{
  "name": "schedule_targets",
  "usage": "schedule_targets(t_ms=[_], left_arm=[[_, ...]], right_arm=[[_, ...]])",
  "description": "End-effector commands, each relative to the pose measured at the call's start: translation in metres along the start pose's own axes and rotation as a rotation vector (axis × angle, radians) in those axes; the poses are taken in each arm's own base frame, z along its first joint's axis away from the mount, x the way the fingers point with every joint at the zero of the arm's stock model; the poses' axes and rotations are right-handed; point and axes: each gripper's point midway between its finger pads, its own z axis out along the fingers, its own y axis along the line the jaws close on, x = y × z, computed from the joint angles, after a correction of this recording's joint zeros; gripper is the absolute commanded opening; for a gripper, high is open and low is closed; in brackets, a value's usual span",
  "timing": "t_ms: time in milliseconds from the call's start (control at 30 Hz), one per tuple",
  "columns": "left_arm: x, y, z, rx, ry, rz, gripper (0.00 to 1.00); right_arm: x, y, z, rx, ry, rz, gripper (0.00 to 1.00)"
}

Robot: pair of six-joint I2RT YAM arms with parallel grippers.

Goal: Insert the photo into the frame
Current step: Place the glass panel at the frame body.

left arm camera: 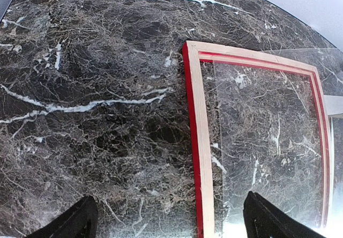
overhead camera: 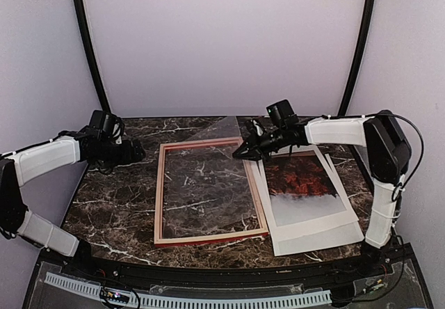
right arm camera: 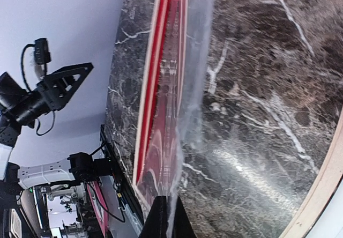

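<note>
The frame [overhead camera: 208, 237] lies pale back side up in the middle of the marble table, and it shows in the left wrist view [left arm camera: 199, 141] and the right wrist view [right arm camera: 155, 61]. My right gripper [overhead camera: 243, 152] is shut on the right edge of the clear pane [overhead camera: 222, 129] near the frame's far right corner and holds it tilted up; the fingers [right arm camera: 161, 222] pinch the pane [right arm camera: 190, 88]. The photo [overhead camera: 302, 187] lies flat on a white mat to the right of the frame. My left gripper [overhead camera: 139, 152] is open and empty, hovering left of the frame's far left corner [left arm camera: 170, 222].
The white mat [overhead camera: 334, 218] rests on a second white sheet [overhead camera: 313, 243] at the right side of the table. Curved black poles and a white backdrop stand behind. The table's black front edge [overhead camera: 208, 271] runs along the bottom.
</note>
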Motion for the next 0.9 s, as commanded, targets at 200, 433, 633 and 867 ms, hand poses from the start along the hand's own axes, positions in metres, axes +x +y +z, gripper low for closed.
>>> schedule_targets(t_ms=[200,433,633,867], left_arm=[[-0.025,0.024,-0.011,-0.072,-0.063,-0.045,0.99],[-0.047,0.065,-0.039,-0.148,-0.134,-0.121,0.99],[-0.058,0.094,-0.067,-0.252,-0.215,-0.163,0.99],[-0.059,0.087,-0.069,-0.21,-0.234,-0.155,0.99]], right_arm=[[-0.016,0.158,-0.042,-0.18,-0.106,-0.245,0.0],[-0.014,0.198,-0.022,-0.278,-0.083,-0.244,0.0],[-0.017,0.169,0.01,-0.27,-0.063,-0.163,0.0],[-0.016,0.086,0.047,-0.208,-0.042,-0.054,0.0]])
